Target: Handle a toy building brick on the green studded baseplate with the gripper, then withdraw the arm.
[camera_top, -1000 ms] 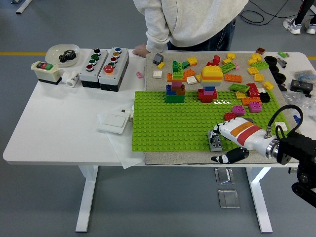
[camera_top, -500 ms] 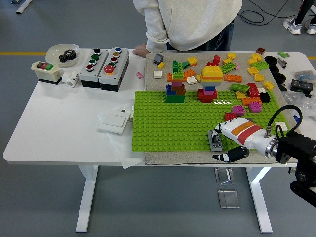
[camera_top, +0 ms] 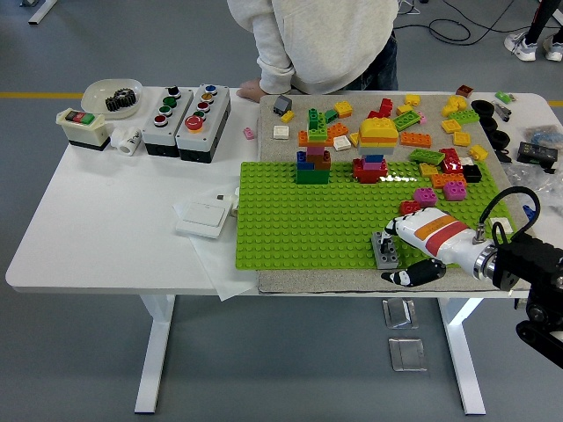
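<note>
We reach in from the right with our right hand [camera_top: 400, 251] low over the near edge of the green baseplate [camera_top: 308, 215]. The grey brick [camera_top: 384, 250] sits on the plate's near right part, and our fingers touch its right side; we cannot tell whether they clamp it or merely rest against it. We judge the hand stays low so the brick can press onto the studs. At the far left a white bowl [camera_top: 98, 90] holds a dark gear [camera_top: 119, 98]. A person [camera_top: 317, 40] stands behind, one hand resting on the table [camera_top: 114, 211].
</note>
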